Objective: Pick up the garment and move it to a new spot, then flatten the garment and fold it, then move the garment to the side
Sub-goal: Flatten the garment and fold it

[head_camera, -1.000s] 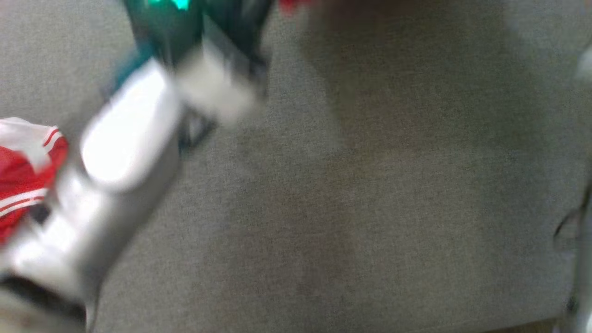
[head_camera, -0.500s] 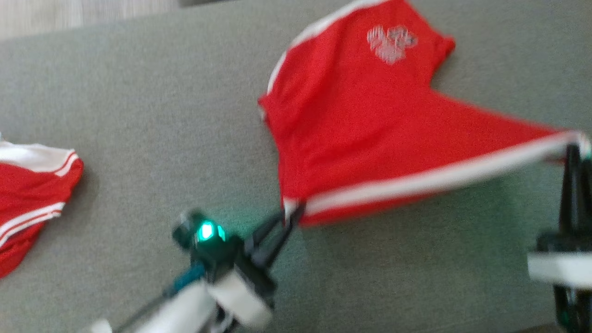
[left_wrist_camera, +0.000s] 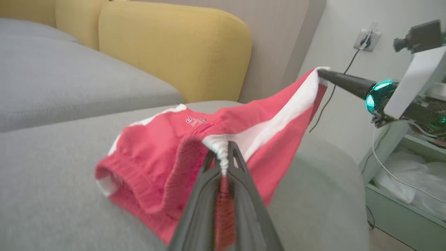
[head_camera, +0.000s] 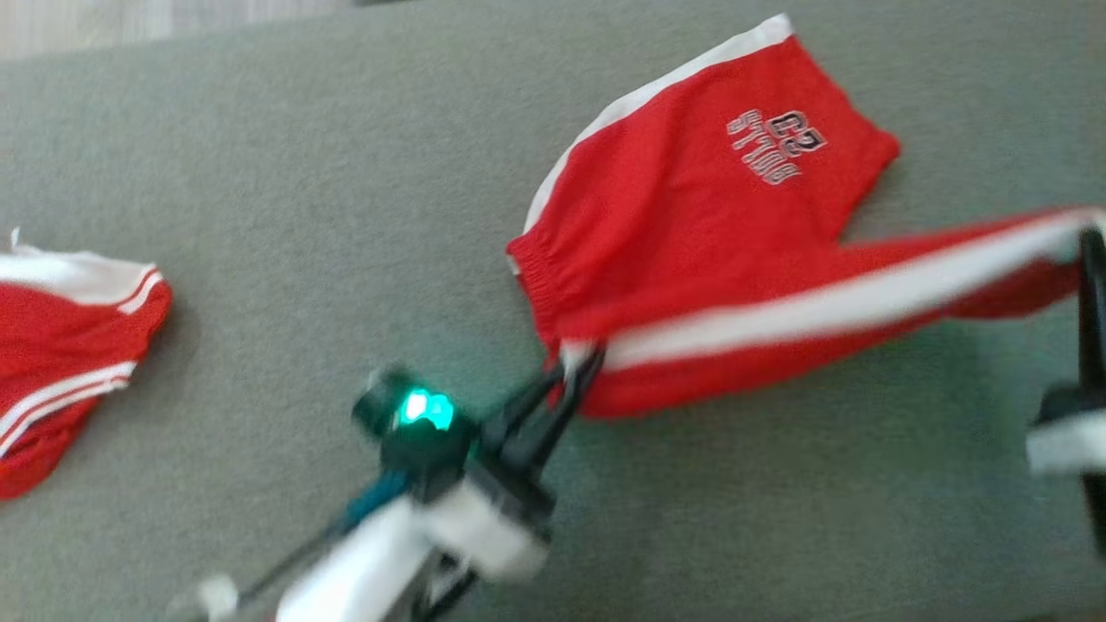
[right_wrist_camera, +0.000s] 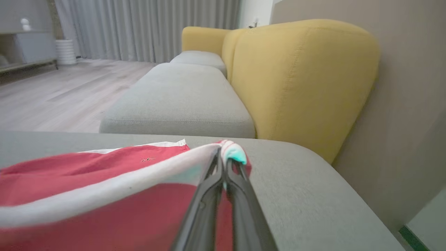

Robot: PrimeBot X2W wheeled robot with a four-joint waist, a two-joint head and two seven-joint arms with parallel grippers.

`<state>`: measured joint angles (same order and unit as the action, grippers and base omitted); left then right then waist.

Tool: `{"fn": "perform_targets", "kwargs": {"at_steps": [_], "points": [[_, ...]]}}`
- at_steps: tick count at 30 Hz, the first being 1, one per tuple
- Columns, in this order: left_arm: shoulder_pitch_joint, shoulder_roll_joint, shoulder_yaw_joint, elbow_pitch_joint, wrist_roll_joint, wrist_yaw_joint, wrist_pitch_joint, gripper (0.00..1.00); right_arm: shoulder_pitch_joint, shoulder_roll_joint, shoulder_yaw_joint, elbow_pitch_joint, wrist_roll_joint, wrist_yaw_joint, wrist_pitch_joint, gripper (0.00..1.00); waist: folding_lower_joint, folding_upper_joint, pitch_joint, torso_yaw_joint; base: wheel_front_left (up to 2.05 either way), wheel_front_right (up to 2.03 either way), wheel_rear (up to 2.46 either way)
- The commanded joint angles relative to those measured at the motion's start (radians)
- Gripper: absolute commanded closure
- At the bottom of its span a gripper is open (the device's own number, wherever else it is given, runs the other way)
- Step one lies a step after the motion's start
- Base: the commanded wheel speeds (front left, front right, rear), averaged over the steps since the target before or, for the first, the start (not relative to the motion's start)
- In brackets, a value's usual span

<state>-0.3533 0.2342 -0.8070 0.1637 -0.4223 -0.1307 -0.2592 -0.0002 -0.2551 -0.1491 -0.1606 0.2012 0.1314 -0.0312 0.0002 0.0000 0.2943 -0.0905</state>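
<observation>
Stretching the red shorts [head_camera: 691,225] between them, both grippers pinch the white side stripe. The left gripper [head_camera: 575,367] is closed on the waistband end and the right gripper [head_camera: 1090,242] is closed on the stripe's other end. The held edge is lifted, while the rest lies on the grey cushion [head_camera: 259,216]. Each hold looks like a thin nip of cloth, so a harder pull could slip a corner free, and the trailing leg may drag and bunch. The grey print on the leg is upside down and too blurred to read.
</observation>
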Motion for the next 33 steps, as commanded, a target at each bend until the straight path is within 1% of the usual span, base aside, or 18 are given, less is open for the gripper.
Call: {"fn": "perform_targets", "kwargs": {"at_steps": [1, 5, 9, 10, 13, 15, 17, 20, 23, 24, 25, 26, 27, 28, 31, 33], "points": [[-0.077, -0.012, 0.039, 0.001, 0.004, 0.005, 0.001, 1.00, -0.073, -0.066, 0.035, 0.014, 0.012, -0.001, 0.007, 1.00, -0.0002, 0.0000, 0.034, 0.032, 0.00, 0.00, 0.00], [-0.200, -0.066, 0.066, 0.114, -0.004, 0.006, 0.003, 1.00, -0.272, -0.178, 0.129, 0.175, 0.039, -0.001, 0.024, 1.00, -0.0002, 0.0000, 0.081, 0.062, 0.00, 0.00, 0.00], [-0.299, -0.106, 0.087, 0.193, 0.000, 0.018, 0.004, 1.00, -0.466, -0.261, 0.257, 0.321, 0.078, -0.001, 0.047, 1.00, -0.0002, 0.0000, 0.124, 0.090, 0.00, 0.00, 0.00], [-0.299, -0.106, 0.087, 0.193, 0.000, 0.018, 0.004, 1.00, -0.466, -0.261, 0.257, 0.321, 0.078, -0.001, 0.047, 1.00, -0.0002, 0.0000, 0.124, 0.090, 0.00, 0.00, 0.00], [-0.353, -0.131, 0.097, 0.238, -0.006, 0.029, 0.010, 1.00, -0.584, -0.295, 0.349, 0.419, 0.108, -0.001, 0.070, 1.00, -0.0002, 0.0000, 0.151, 0.112, 0.00, 0.00, 0.00], [-0.385, -0.146, 0.102, 0.268, -0.017, 0.033, 0.011, 1.00, -0.654, -0.307, 0.401, 0.481, 0.123, -0.001, 0.076, 1.00, -0.0002, 0.0000, 0.167, 0.127, 0.00, 0.00, 0.00], [-0.414, -0.157, 0.104, 0.298, -0.024, 0.040, 0.013, 1.00, -0.714, -0.309, 0.441, 0.543, 0.132, -0.001, 0.074, 1.00, -0.0002, 0.0000, 0.181, 0.138, 0.00, 0.00, 0.00], [-0.446, -0.169, 0.109, 0.342, -0.035, 0.064, 0.016, 1.00, -0.791, -0.303, 0.482, 0.631, 0.143, -0.001, 0.053, 1.00, -0.0002, 0.0000, 0.199, 0.151, 0.00, 0.00, 0.00], [-0.462, -0.176, 0.101, 0.373, -0.048, 0.066, 0.015, 1.00, -0.849, -0.294, 0.514, 0.717, 0.149, -0.001, 0.019, 1.00, -0.0002, 0.0000, 0.213, 0.161, 0.00, 0.00, 0.00], [-0.464, -0.177, 0.100, 0.382, -0.052, 0.069, 0.013, 0.98, -0.863, -0.287, 0.526, 0.743, 0.155, -0.001, 0.009, 1.00, -0.0002, 0.0000, 0.215, 0.163, 0.00, 0.00, 0.00], [-0.465, -0.178, 0.099, 0.391, -0.055, 0.075, 0.012, 0.74, -0.876, -0.279, 0.535, 0.769, 0.163, -0.001, -0.003, 1.00, -0.0002, 0.0000, 0.217, 0.164, 0.00, 0.00, 0.00], [-0.463, -0.179, 0.100, 0.399, -0.066, 0.074, 0.011, 0.45, -0.887, -0.271, 0.546, 0.791, 0.172, -0.001, -0.016, 0.88, -0.0002, 0.0000, 0.218, 0.165, 0.00, 0.00, 0.00], [-0.460, -0.180, 0.106, 0.406, -0.082, 0.075, 0.010, 0.00, -0.896, -0.263, 0.554, 0.812, 0.185, -0.001, -0.033, 0.23, -0.0002, 0.0000, 0.219, 0.166, 0.00, 0.00, 0.00], [-0.461, -0.181, 0.106, 0.407, -0.086, 0.079, 0.008, 0.00, -0.905, -0.255, 0.557, 0.831, 0.196, -0.001, -0.057, 0.00, -0.0002, 0.0000, 0.219, 0.167, 0.00, 0.00, 0.00], [-0.448, -0.182, 0.099, 0.404, -0.088, 0.087, 0.002, 0.00, -0.908, -0.229, 0.576, 0.876, 0.254, -0.001, -0.114, 0.00, -0.0002, 0.0000, 0.210, 0.168, 0.00, 0.00, 0.00], [-0.429, -0.183, 0.101, 0.391, -0.071, 0.108, -0.001, 0.00, -0.898, -0.229, 0.600, 0.894, 0.287, -0.001, -0.144, 0.00, -0.0002, 0.0000, 0.196, 0.168, 0.00, 0.00, 0.00]]}}
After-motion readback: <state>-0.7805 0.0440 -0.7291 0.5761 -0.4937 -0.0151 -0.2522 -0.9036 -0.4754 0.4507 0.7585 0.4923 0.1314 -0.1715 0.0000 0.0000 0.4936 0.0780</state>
